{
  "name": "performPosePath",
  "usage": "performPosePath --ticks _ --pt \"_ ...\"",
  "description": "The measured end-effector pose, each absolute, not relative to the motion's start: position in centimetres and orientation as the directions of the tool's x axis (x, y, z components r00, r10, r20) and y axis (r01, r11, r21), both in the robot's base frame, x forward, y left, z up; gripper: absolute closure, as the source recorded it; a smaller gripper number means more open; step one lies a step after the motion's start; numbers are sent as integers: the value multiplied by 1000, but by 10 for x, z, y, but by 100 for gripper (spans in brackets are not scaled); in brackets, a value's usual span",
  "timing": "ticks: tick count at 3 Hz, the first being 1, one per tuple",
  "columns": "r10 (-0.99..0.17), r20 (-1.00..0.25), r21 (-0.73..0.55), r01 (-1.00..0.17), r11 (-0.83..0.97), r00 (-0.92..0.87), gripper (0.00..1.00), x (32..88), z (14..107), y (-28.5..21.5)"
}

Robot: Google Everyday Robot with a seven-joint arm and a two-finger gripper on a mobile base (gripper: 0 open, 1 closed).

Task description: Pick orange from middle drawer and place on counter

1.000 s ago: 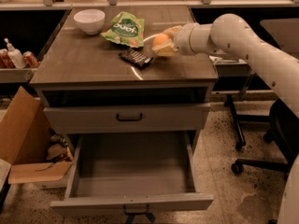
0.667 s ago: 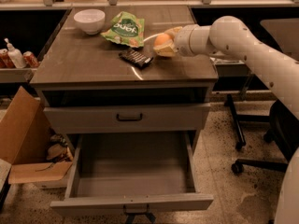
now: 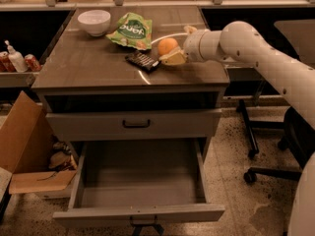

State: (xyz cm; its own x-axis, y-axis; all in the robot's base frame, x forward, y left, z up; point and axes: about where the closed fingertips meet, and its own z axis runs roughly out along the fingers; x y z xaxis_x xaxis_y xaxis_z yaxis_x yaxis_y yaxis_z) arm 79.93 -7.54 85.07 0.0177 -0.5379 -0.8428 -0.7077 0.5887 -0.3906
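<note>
The orange (image 3: 168, 46) rests on the counter (image 3: 88, 65) at its right side, beside a dark snack bar (image 3: 141, 61). My gripper (image 3: 180, 44) is just right of the orange at counter height, with my white arm coming in from the right. Its fingers are spread: one pale finger (image 3: 173, 59) lies low by the fruit's near side, and the other (image 3: 189, 30) stands away from it. The middle drawer (image 3: 142, 176) is pulled out low at the front. Its bare grey floor holds nothing.
A white bowl (image 3: 94, 21) and a green chip bag (image 3: 132, 31) sit at the counter's back. A closed drawer front with a black bar handle (image 3: 135, 124) is above the open drawer. A cardboard box (image 3: 22, 146) stands at the left and an office chair base (image 3: 263, 146) at the right.
The fingers have spread away from the orange, which now shows as a full round shape on the counter, a little left of where it was held. The arm has barely moved.
</note>
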Motion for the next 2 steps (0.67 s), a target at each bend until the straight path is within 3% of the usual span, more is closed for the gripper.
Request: performPosePath --ticks 2 --pt "-495 -865 -413 -681 604 86 0 767 868 -83"
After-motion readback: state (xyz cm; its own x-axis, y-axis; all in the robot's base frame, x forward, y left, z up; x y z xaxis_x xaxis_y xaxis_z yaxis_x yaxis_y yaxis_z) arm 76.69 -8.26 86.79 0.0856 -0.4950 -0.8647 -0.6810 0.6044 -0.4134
